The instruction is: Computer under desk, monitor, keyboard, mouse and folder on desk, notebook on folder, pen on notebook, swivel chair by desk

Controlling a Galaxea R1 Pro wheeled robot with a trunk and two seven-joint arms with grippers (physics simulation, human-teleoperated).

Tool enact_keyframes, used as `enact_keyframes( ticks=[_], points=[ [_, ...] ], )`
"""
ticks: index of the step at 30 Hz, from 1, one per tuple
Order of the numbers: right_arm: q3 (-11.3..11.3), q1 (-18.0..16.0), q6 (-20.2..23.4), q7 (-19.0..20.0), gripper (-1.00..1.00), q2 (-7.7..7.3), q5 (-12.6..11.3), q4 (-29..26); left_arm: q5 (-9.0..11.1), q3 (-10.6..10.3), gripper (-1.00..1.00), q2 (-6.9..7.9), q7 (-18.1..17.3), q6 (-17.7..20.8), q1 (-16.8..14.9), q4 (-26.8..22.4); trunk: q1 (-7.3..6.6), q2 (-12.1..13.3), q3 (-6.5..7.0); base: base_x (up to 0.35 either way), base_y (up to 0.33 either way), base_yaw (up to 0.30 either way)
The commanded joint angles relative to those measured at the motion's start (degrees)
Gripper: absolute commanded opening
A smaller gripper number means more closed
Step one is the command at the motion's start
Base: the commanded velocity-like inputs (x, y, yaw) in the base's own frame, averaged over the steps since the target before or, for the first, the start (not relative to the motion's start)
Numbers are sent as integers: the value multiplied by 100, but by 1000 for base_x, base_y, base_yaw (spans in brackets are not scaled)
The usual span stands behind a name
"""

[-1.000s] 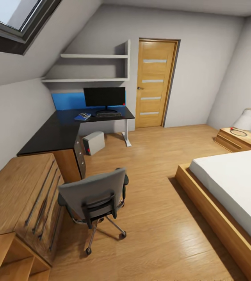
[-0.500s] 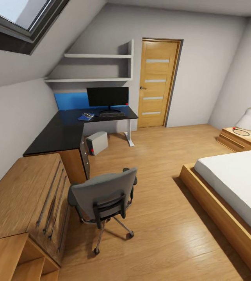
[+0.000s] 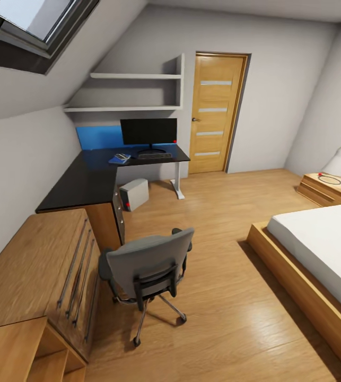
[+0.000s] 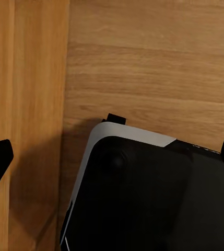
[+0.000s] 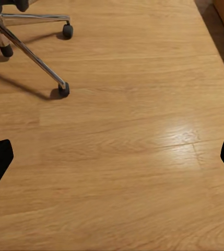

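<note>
The desk (image 3: 80,183) with its black L-shaped top stands in the far left corner. On it the monitor (image 3: 149,132) is upright, with the keyboard (image 3: 151,156) right in front of its stand. Beside the keyboard lies the blue folder (image 3: 116,160) with the small notebook (image 3: 121,156) on top. The mouse and pen are too small to make out. The computer (image 3: 134,194) sits on the floor under the desk. The swivel chair (image 3: 149,262) stands mid-floor, its back toward me, its seat hidden. My left gripper (image 4: 113,159) and right gripper (image 5: 113,159) hang open over the floor, empty.
A light wooden drawer chest (image 3: 32,276) lines the left wall before the desk. The bed (image 3: 318,254) fills the right side, a nightstand with a lamp (image 3: 329,185) beyond it. A closed door (image 3: 215,114) is at the back. The chair's chrome legs (image 5: 31,44) show in the right wrist view.
The whole head view has slid slightly rightward, so the camera has moved. The chair, desk and the things on it keep their places.
</note>
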Motion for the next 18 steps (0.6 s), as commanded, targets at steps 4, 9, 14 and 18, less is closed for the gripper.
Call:
enact_keyframes(
  ticks=[4,9,14,18],
  points=[
    [48,-2,-2,-52,100,2,0,2,30,-49,100,0,32,-23,-4,0,3,-11,-11,0,28,0],
    [48,-3,-2,-52,100,2,0,2,32,-49,100,2,32,-101,-4,-8,3,-11,-11,0,9,0],
    [47,-3,-2,-52,100,2,0,2,51,-37,100,6,46,-354,-4,-42,3,-11,-11,0,2,0],
    [47,-2,-2,-52,100,2,0,2,64,-20,100,0,65,-471,-4,-57,3,-11,-11,0,0,0]
  ],
)
